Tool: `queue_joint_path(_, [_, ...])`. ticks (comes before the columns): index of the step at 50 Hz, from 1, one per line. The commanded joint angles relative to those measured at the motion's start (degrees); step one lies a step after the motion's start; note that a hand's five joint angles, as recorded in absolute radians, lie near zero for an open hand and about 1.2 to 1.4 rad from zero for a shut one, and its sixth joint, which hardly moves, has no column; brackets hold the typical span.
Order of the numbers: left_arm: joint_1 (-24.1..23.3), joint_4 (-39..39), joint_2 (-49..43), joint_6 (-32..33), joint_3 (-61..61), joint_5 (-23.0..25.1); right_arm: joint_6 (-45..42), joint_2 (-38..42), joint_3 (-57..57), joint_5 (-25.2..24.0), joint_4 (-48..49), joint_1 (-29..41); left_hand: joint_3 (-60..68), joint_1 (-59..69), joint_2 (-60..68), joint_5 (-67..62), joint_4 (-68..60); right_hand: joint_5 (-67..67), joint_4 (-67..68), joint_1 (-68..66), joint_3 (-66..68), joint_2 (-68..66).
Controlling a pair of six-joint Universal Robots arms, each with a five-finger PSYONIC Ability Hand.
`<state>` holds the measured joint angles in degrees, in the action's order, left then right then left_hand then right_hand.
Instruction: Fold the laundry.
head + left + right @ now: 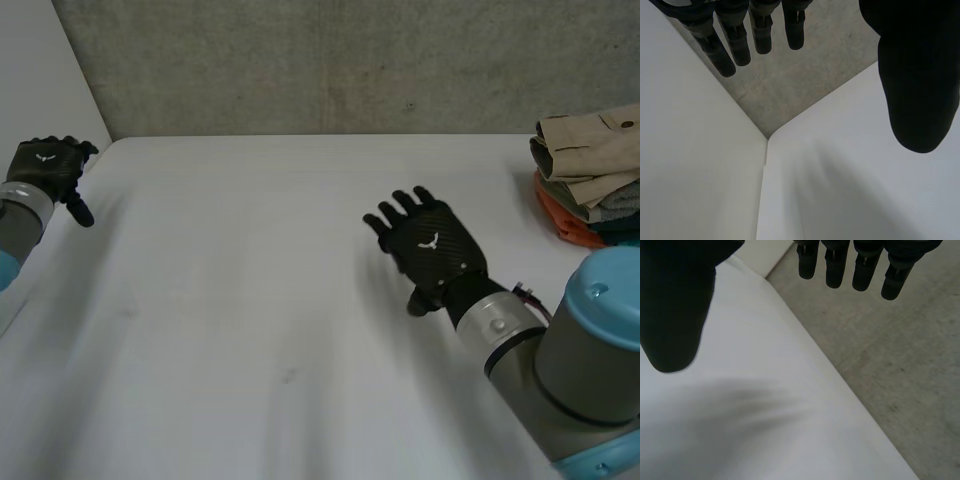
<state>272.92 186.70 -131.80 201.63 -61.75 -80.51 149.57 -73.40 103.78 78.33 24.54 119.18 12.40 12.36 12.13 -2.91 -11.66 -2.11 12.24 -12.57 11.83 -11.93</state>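
Backdrop: I see a grey concrete wall (350, 60) behind the rig, with a white side panel (40, 70) standing at the left.
Surface: white bench (250, 300), meeting the wall and the panel at its far left corner.
Laundry: stack of folded laundry (590, 175) at the far right edge of the bench. A beige folded garment (590, 145) lies on top and an orange cloth (565, 215) sits low in the pile. I can make out grey layers between them.
Left hand (45, 165): at the far left corner of the bench, beside the panel. From its wrist camera I read the fingers (722, 52) as straight and the thumb (920, 75) well apart from them, with nothing between.
Right hand (430, 245): over the bench, right of the middle, back facing up. Its fingers (832, 267) are spread and the thumb (675, 305) is held wide. It grips nothing.
Spacing: the right hand is well apart from the stack, and the left hand is further still, across the bench.
Right arm (580, 350): grey joint with a light-blue cap, coming in from the near right corner.
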Motion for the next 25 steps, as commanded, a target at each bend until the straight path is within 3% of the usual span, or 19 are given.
queue_joint_path(1, [-1.0, 3.5, -0.2, 2.4, 0.1, 0.5, -0.1, -0.2, 0.6, 0.1, -0.4, 1.2, -2.4, -2.4, -2.1, 2.9, 1.7, 2.1, -2.2, 2.6, -1.8, 1.9])
queue_joint_path(8, [0.4, 4.4, -1.0, 9.0, -0.4, 0.4, 0.6, -0.7, 0.6, 0.1, -1.2, 0.4, -2.4, -2.4, -2.1, 2.9, 1.7, 2.1, -2.2, 2.6, -1.8, 1.9])
queue_joint_path(10, [1.4, 3.8, -1.4, 14.8, -0.8, 0.1, 0.6, -0.7, 0.6, -0.2, -1.5, 0.4, -2.4, -2.4, -2.1, 2.9, 1.7, 2.1, -2.2, 2.6, -1.8, 1.9])
queue_joint_path(13, [2.6, 2.7, -1.0, 18.5, -2.4, -0.3, 0.5, -0.4, 0.6, -0.3, -1.5, 0.4, -2.4, -2.4, -2.1, 2.9, 1.7, 2.1, -2.2, 2.6, -1.8, 1.9])
queue_joint_path(18, [4.7, 1.1, 1.0, 21.4, -5.8, 0.5, 0.5, -0.2, 0.6, -0.4, -1.5, 0.3, -2.4, -2.4, -2.1, 2.9, 1.7, 2.1, -2.2, 2.6, -1.8, 1.9])
queue_joint_path(25, [7.8, -3.6, 8.1, 22.0, -13.9, 8.6, 0.5, -0.2, 0.6, -0.6, -1.6, 0.2, -2.4, -2.4, -2.1, 2.9, 1.7, 2.1, -2.2, 2.6, -1.8, 1.9])
